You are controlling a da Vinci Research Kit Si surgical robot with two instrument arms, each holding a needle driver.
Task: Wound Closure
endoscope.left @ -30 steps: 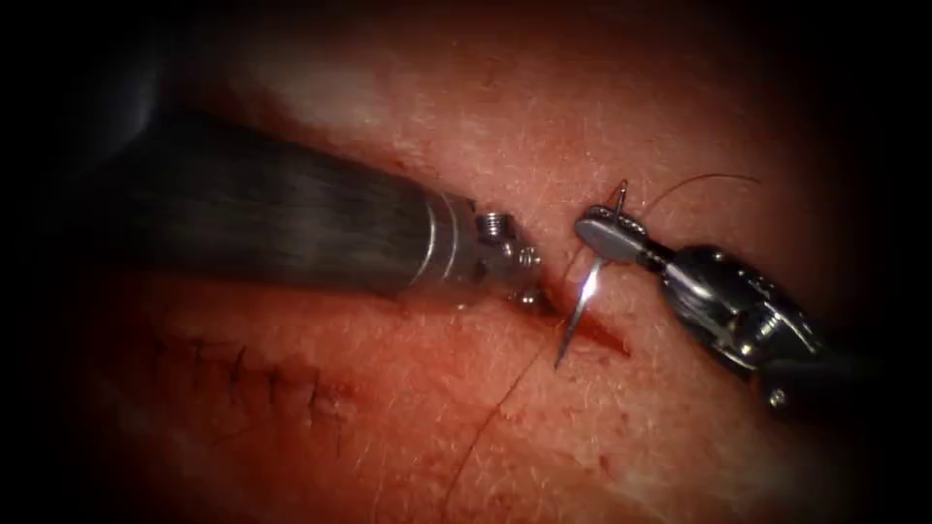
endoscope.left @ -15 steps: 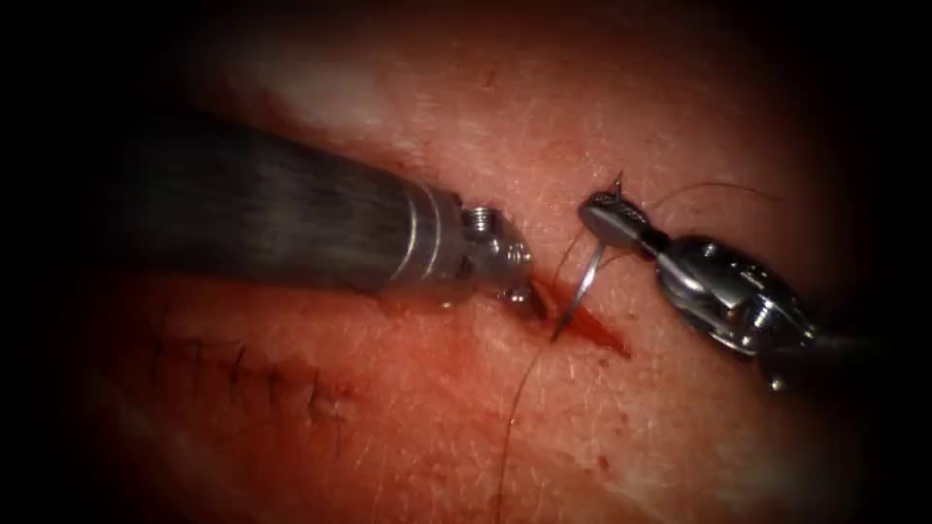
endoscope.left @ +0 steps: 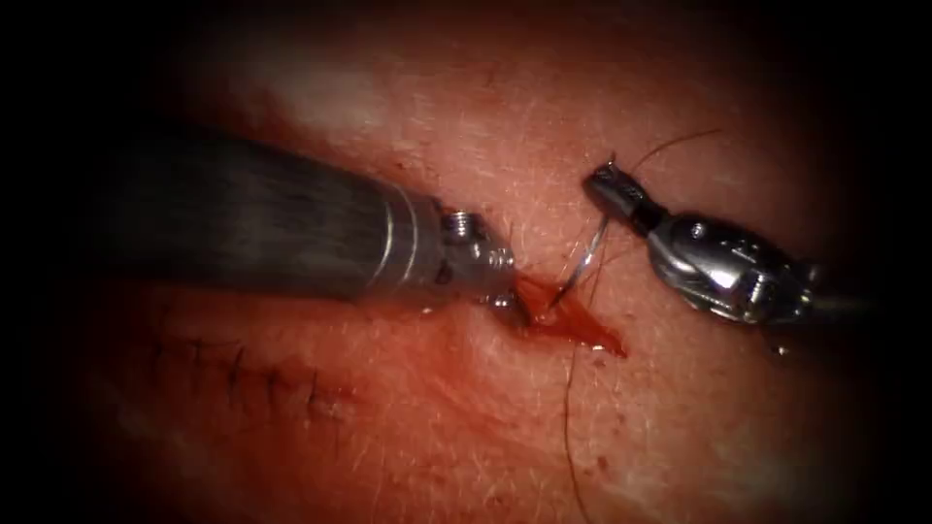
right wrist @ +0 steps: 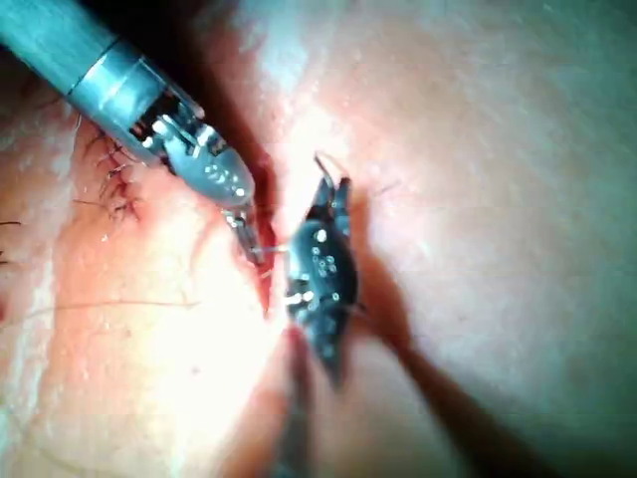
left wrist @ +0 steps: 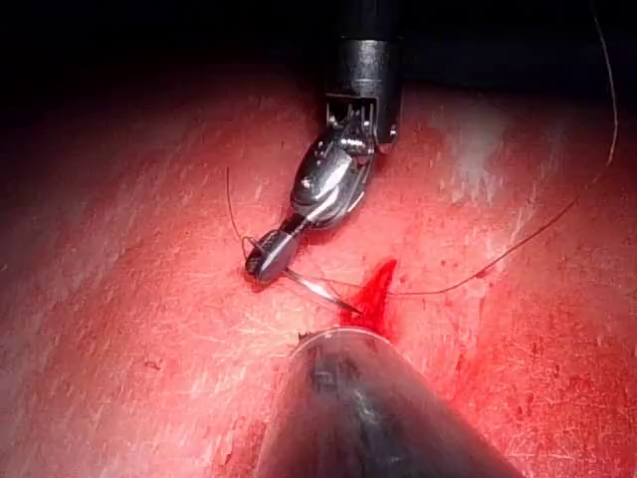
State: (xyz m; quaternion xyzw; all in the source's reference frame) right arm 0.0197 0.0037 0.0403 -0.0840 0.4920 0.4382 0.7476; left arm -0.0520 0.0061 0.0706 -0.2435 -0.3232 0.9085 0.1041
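Gripping the curved needle (endoscope.left: 585, 260) near its thread end, the right hand (endoscope.left: 607, 182) is lifting toward one o'clock while swinging the point down into the open cut (endoscope.left: 568, 320). The left hand (endoscope.left: 515, 309) is pressing at the cut's left lip; whether it is closed I cannot tell. Thread (endoscope.left: 571, 427) is trailing toward six o'clock.

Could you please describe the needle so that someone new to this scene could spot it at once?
Find the open red cut in the tissue. The right hand just above it is shut on the needle near its thread end. It is the thin bright steel arc curving down, its tip at the cut, unlike the dark thread.
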